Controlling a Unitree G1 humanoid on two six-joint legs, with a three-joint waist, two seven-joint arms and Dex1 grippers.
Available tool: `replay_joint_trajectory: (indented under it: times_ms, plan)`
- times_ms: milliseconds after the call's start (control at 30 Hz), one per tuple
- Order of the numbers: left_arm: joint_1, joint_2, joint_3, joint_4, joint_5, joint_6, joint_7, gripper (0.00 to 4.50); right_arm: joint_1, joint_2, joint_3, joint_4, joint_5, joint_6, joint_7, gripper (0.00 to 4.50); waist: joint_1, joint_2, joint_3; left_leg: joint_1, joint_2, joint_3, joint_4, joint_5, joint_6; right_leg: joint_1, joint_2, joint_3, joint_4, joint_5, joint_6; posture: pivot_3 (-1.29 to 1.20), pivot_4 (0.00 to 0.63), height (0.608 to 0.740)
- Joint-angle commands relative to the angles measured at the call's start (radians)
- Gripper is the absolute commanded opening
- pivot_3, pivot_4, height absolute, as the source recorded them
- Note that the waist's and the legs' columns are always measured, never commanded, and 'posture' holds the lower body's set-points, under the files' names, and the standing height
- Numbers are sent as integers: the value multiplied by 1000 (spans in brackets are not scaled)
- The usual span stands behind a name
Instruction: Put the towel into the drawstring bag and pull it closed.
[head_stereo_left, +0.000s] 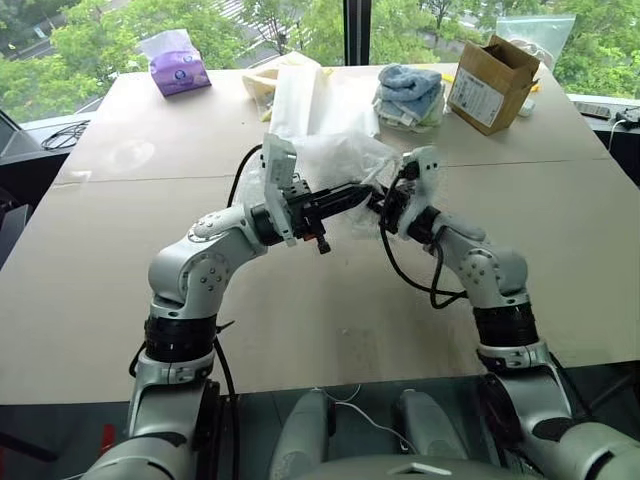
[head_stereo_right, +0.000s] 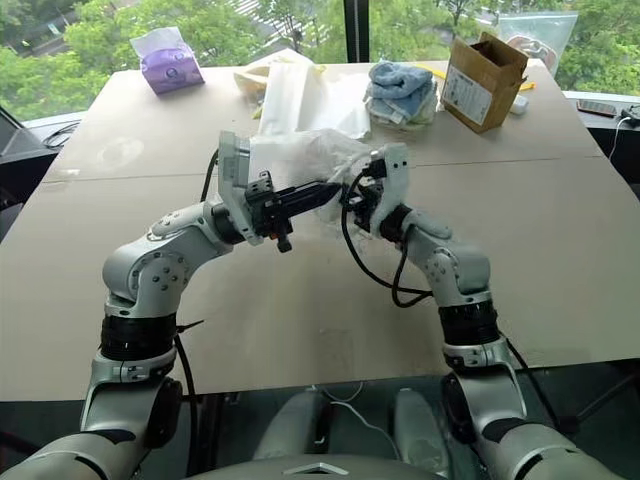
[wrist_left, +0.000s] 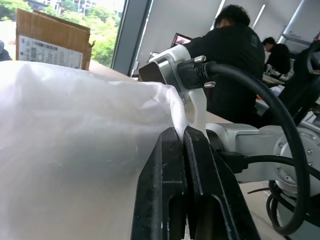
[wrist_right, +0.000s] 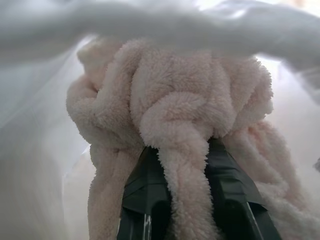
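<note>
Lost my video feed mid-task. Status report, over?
Left gripper shut on the drawstring bag, holding it up. Right gripper shut on the towel, bunched, pushed into the bag's mouth. Nothing in the way.

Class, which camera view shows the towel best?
The right wrist view: the towel bunches between the right gripper's fingers, white bag fabric around it. In the head views the drawstring bag hides it; the left wrist view shows bag fabric.
</note>
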Motion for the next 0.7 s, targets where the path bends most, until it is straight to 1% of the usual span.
replay_joint_trajectory:
  times_ms: [33, 67, 100, 133, 200, 233, 267, 300, 333, 367, 400, 433, 467, 500, 533, 567, 667, 700]
  plan:
    - [-33, 11, -23, 9, 14, -43, -65, 0, 17, -75, 77, -155, 83, 52, 178, 74, 0, 0, 0, 0, 0, 0, 0, 0, 0, 0, 0, 0, 0, 0, 0, 0, 150, 740]
    - [-35, 13, -26, 15, 19, -48, -73, 0, 22, -84, 78, -171, 93, 67, 182, 74, -2, 0, 0, 0, 0, 0, 0, 0, 0, 0, 0, 0, 0, 0, 0, 0, 150, 740]
    - [-38, 14, -30, 24, 25, -55, -82, 0, -16, -54, 8, -75, 44, 29, 43, 74, -4, 0, 0, 0, 0, 0, 0, 0, 0, 0, 0, 0, -1, 0, 0, 0, 150, 740]
    - [-38, 16, -34, 31, 29, -61, -93, 0, -25, -59, -1, -34, 13, 2, 23, 74, -5, 0, 0, 0, 0, 0, 0, 0, 0, 0, 0, 0, -1, 0, 0, 0, 150, 740]
    - [-37, 22, -50, 41, 48, -77, -113, 0, 6, -105, 59, -112, 76, 75, 146, 74, -1, 0, 0, 0, 0, 0, 0, 0, 0, 0, 0, 0, 1, 0, 0, 0, 150, 740]
    - [-39, 22, -59, 46, 57, -86, -121, 0, 17, -107, 79, -138, 74, 67, 165, 74, 2, 0, 0, 0, 0, 0, 0, 0, 0, 0, 0, 0, 2, 0, 0, 0, 150, 740]
    - [-40, 21, -62, 51, 61, -91, -127, 0, 10, -88, 68, -122, 54, 53, 121, 74, 1, 0, 0, 0, 0, -1, 1, 0, 0, 0, 0, 0, 2, 0, 0, 0, 150, 740]
    - [-43, 18, -64, 55, 62, -93, -133, 0, -10, -60, 34, -67, 16, 33, 30, 74, -2, 0, 0, 0, 0, 0, 1, 0, 0, 0, 0, 0, 2, 0, 0, 0, 150, 740]
    - [-42, 17, -64, 57, 63, -95, -137, 0, -22, -43, 12, -24, -15, 16, -30, 74, -5, 0, 0, 0, 0, 0, 1, 0, 0, 0, 0, 1, 2, 0, 0, 0, 150, 740]
    - [-43, 14, -66, 59, 66, -98, -140, 0, -18, -50, 23, -17, -22, 7, -12, 74, -6, 0, 0, 0, 0, 0, 1, 0, 0, 0, 0, 1, 3, 0, 0, 0, 150, 740]
    - [-44, 11, -68, 64, 71, -102, -143, 0, -10, -57, 39, -32, -16, 14, 20, 863, -5, 0, 0, 1, 0, 1, 1, 0, 0, -1, 0, 2, 4, 0, 0, 0, 150, 740]
    - [-46, 6, -68, 70, 74, -106, -144, 0, -5, -60, 47, -47, -10, 13, 41, 1065, -2, 0, 0, 1, 0, 1, 1, 0, 0, -1, 0, 1, 4, 0, 0, 0, 150, 740]
    - [-49, 1, -64, 77, 75, -111, -142, 0, -3, -56, 44, -58, 2, 21, 43, 1504, -2, 0, 0, 0, 0, 0, 1, 0, 0, -2, 0, 1, 5, 0, 0, 0, 150, 740]
    - [-53, -3, -59, 86, 75, -116, -138, 0, -3, -54, 40, -63, 4, 22, 36, 1504, 0, 0, 0, 0, 0, 0, 1, 0, 0, -2, 0, 1, 5, 0, 0, 0, 150, 740]
    - [-57, -6, -54, 95, 77, -120, -136, 0, -2, -55, 35, -66, -4, 15, 25, 2142, 0, 0, 0, 0, 0, 0, 2, 0, 0, -2, 0, 1, 5, 0, 0, 0, 150, 740]
    - [-61, -7, -49, 105, 80, -126, -135, 0, 1, -58, 27, -67, -9, 11, 18, 2440, -1, 0, 0, 0, 0, 1, 2, 0, 0, -2, 0, 2, 5, 0, 0, 0, 150, 740]
    - [-67, -1, -39, 131, 92, -143, -145, 0, 17, -91, -16, -93, 13, 33, 20, 3595, -1, 0, 0, 0, 0, 1, 2, 0, 0, -2, 0, 1, 6, 0, 0, 0, 150, 740]
    - [-69, 4, -37, 140, 96, -149, -150, 0, 27, -109, -30, -120, 35, 50, 36, 3595, -1, 0, 0, 0, 0, 0, 2, 0, 0, -2, 0, 1, 6, 0, 0, 0, 150, 740]
